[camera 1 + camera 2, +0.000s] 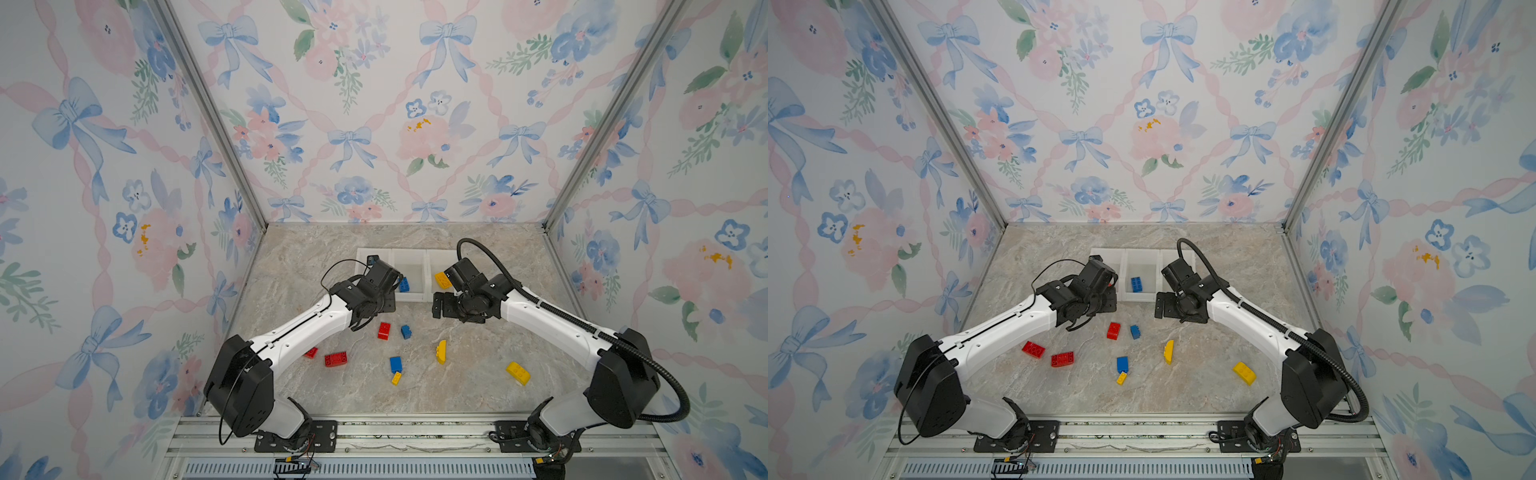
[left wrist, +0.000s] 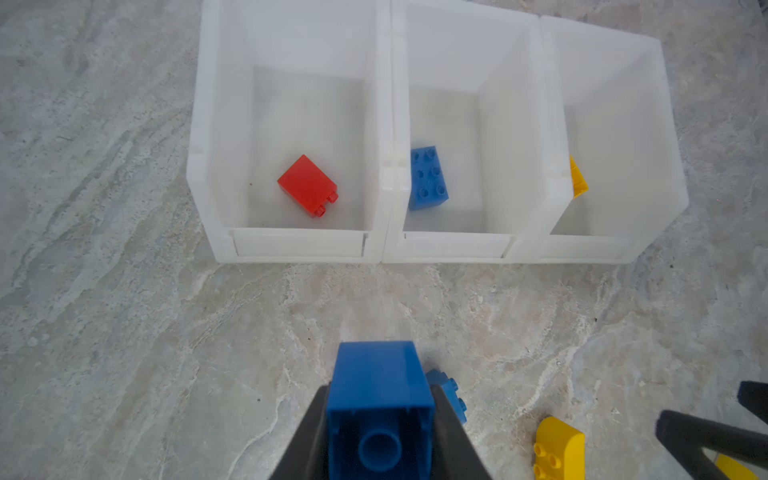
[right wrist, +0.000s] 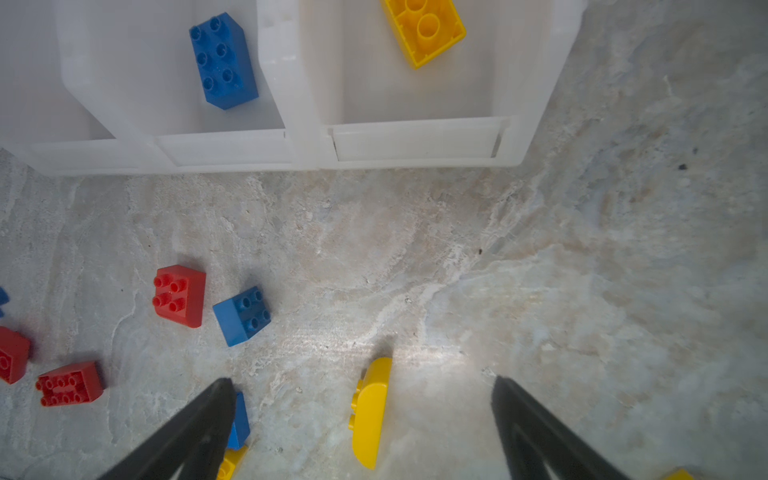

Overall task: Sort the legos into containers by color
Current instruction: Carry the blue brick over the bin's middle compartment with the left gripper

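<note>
By my count the sorting was about a quarter done. One brick of each colour lay in the bins: a red brick in the end bin on the left arm's side, a long blue brick in the middle bin, and a yellow brick in the other end bin.

Eight bricks lay loose on the table in front of the bins. A square red brick and a small blue brick sat nearest them. Farther out were a flat red brick, a long red brick, a flat blue brick with a tiny yellow brick just beside it, and a sloped yellow brick.

The left gripper was clamped on a held blue brick, its hollow underside toward the wrist camera. It hung above the table, short of the bins' front wall, roughly in line with the divider between the red and blue bins. It probably belonged in the middle bin.

The right gripper was spread wide and empty in front of the bins. A curved yellow brick lay on its edge below it, between the two fingers and touching neither.
</note>
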Tool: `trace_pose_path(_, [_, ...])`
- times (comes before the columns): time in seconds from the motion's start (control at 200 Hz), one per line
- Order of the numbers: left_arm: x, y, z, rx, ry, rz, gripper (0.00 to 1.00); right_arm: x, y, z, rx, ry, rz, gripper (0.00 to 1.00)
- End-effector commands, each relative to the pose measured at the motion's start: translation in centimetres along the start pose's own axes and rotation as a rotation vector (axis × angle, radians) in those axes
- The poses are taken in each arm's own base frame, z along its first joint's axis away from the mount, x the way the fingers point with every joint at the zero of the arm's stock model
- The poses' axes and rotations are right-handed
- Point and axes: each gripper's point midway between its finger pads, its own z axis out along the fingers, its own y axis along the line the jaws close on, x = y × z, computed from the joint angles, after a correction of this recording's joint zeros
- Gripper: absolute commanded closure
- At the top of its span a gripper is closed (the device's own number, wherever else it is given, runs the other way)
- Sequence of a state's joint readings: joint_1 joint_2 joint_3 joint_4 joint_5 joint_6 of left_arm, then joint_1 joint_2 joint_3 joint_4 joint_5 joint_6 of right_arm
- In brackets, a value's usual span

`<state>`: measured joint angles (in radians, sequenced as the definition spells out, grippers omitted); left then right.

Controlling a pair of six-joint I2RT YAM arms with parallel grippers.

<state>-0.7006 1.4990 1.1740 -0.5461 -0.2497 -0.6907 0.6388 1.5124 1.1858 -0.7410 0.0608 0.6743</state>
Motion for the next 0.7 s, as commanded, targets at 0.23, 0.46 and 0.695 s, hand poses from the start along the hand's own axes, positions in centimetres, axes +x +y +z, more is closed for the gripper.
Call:
trace_pose_path(0.23, [-4.0,-5.8,2.6,0.071,-0.043,0.104,0.81,-0.4,-2.4,-1.2,0.039,-0.032,0.061,0.02])
trace_pose_path(0.46, [-5.3,-8.1,5.8,0.073,-0.035,0.152,0.82,-0.9,-3.2,-1.7,0.053,-0.045,0.084,0.02])
trace_pose_path(0.695, [-5.9,-9.6,9.1,0.077,-0.020,0.181,0.82,-1.3,-4.5,-2.1,0.071,-0.052,0.113,0.02])
